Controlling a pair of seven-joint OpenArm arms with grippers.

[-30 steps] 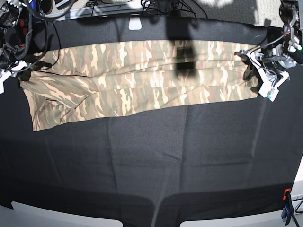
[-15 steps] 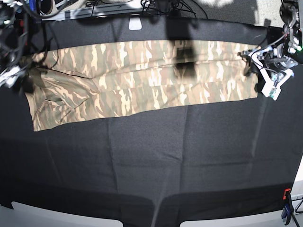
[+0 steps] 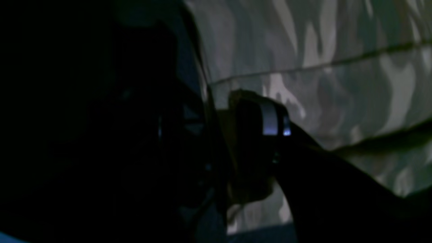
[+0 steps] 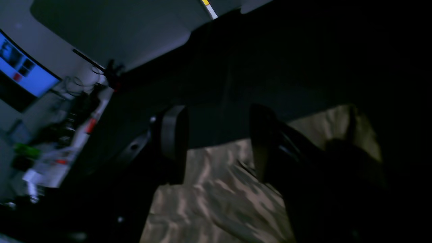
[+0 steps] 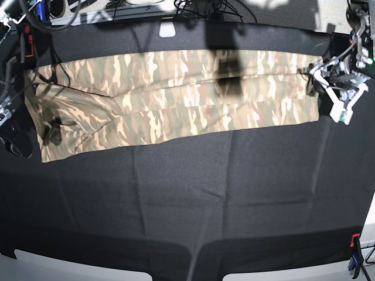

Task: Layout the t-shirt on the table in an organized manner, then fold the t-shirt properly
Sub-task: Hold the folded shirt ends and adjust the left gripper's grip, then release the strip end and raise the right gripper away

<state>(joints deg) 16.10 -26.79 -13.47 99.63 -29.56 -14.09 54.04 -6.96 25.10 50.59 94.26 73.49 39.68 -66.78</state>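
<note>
The camouflage t-shirt (image 5: 176, 96) lies folded into a long strip across the far half of the black table (image 5: 187, 205). Its sleeve end is at the left and its hem end at the right. My left gripper (image 5: 329, 89) hovers just past the right end of the strip, open and holding nothing. The left wrist view is dark, with the left gripper (image 3: 233, 135) over camouflage cloth (image 3: 337, 84). My right gripper (image 4: 217, 145) is open above the shirt's (image 4: 216, 202) left end, nothing between its fingers (image 4: 173, 141). The base view shows only a sliver of the right arm (image 5: 7, 117) at the left edge.
Cables and gear crowd the far edge of the table (image 5: 193, 9), with a small white object (image 5: 167, 30) beside them. A red and blue clamp (image 5: 354, 252) grips the near right corner. A lit monitor (image 4: 23, 77) stands off to the side.
Both grippers opened and let go of the shirt's ends. The left one drew back to the right, the right one pulled off toward the left edge. The shirt stays stretched out.
</note>
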